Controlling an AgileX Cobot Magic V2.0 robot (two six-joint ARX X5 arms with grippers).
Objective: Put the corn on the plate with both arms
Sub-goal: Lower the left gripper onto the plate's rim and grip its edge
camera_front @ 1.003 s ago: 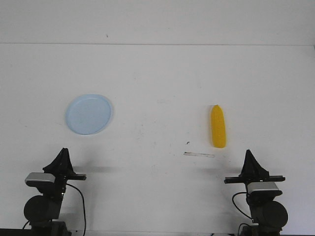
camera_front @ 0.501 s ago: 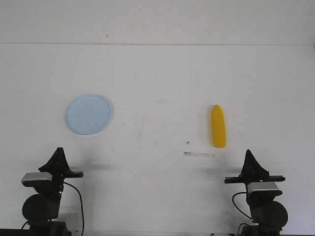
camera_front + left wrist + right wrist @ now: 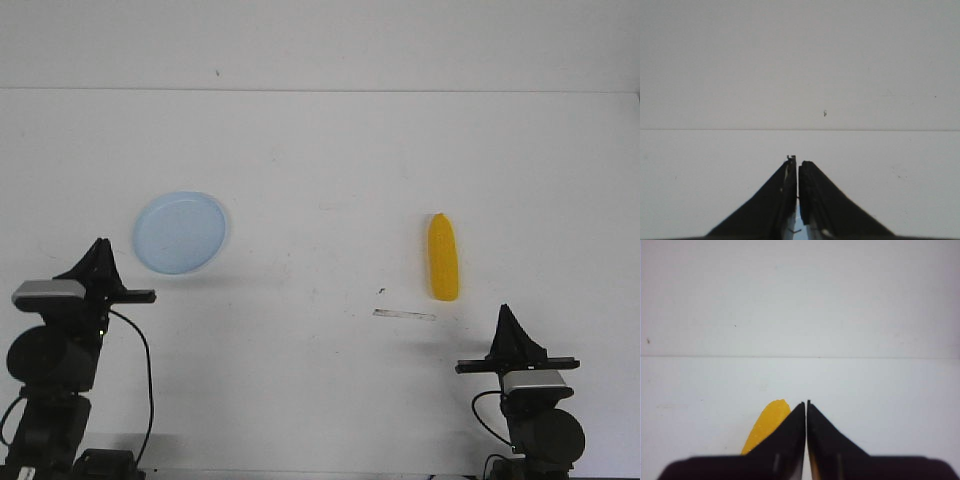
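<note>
The yellow corn (image 3: 443, 257) lies on the white table at the right, its long axis pointing away from me, tapered end far. The pale blue plate (image 3: 180, 232) lies flat at the left. My left gripper (image 3: 97, 245) is shut and empty, raised just left of and in front of the plate; its wrist view (image 3: 797, 160) shows part of the plate behind the fingers. My right gripper (image 3: 506, 310) is shut and empty, near the front right, in front and right of the corn. The right wrist view shows the shut gripper (image 3: 806, 402) with the corn (image 3: 766, 427) partly behind the fingers.
A thin pale strip (image 3: 404, 315) and a small dark speck (image 3: 380, 291) lie on the table in front of the corn. The table's far edge (image 3: 320, 91) runs across the back. Both arm bases stand at the front corners.
My left arm has risen and swung left and forward, nearing the plate's left front side. The right arm, corn and plate have not moved.
</note>
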